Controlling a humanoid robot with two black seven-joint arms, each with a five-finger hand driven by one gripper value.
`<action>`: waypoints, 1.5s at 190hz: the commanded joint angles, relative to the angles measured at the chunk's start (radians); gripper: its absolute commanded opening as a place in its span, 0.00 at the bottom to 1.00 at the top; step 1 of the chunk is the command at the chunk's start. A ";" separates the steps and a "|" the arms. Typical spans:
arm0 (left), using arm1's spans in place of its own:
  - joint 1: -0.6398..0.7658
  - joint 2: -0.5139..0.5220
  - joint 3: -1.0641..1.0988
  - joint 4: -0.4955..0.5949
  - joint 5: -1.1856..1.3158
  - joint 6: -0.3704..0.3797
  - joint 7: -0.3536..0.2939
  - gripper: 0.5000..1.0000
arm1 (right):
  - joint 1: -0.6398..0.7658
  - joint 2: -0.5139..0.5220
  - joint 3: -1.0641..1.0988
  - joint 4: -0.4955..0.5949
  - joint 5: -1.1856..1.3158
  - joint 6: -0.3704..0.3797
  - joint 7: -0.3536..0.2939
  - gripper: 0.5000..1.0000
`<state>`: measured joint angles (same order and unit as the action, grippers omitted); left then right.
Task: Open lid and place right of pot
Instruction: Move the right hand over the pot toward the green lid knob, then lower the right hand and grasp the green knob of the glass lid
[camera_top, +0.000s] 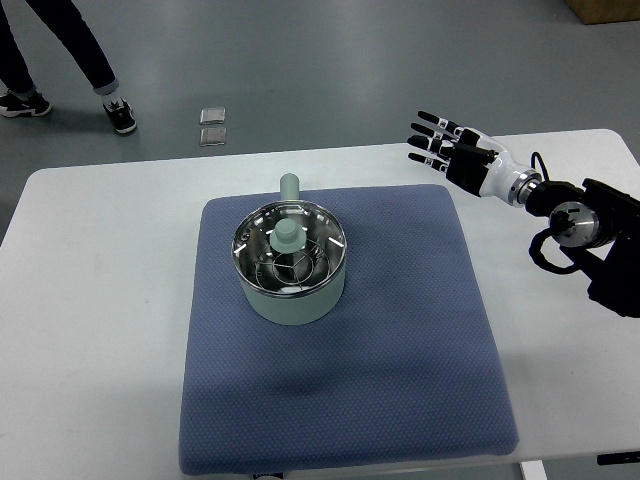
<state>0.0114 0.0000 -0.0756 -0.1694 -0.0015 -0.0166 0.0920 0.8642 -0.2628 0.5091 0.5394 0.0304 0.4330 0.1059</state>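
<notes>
The mat (340, 400) lies under the pot (291, 262). The lid (289, 243) sits on it, well left of my right hand (455, 150) and nearer me. My fingers (425, 135) are spread, holding nothing.

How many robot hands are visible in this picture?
1. The right hand hovers open above the table's far right part, away from the pot. The left hand is out of view.

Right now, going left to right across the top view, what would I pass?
A person's shoes → two small packets on the floor → pot with its lid on, on the blue mat → right robot hand, fingers spread.
</notes>
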 joint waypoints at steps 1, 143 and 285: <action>0.002 0.000 -0.001 0.004 0.000 0.000 0.000 1.00 | -0.001 0.005 0.000 0.001 -0.001 -0.003 0.000 0.88; 0.018 0.000 -0.009 0.008 0.000 -0.003 -0.002 1.00 | 0.274 -0.007 -0.007 0.145 -1.127 0.112 0.345 0.87; 0.021 0.000 -0.009 0.016 0.000 0.000 -0.002 1.00 | 0.639 0.194 -0.572 0.275 -1.578 -0.100 0.417 0.87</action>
<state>0.0312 0.0000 -0.0844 -0.1546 -0.0015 -0.0182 0.0905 1.5024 -0.0805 -0.0452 0.8145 -1.5432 0.3664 0.5233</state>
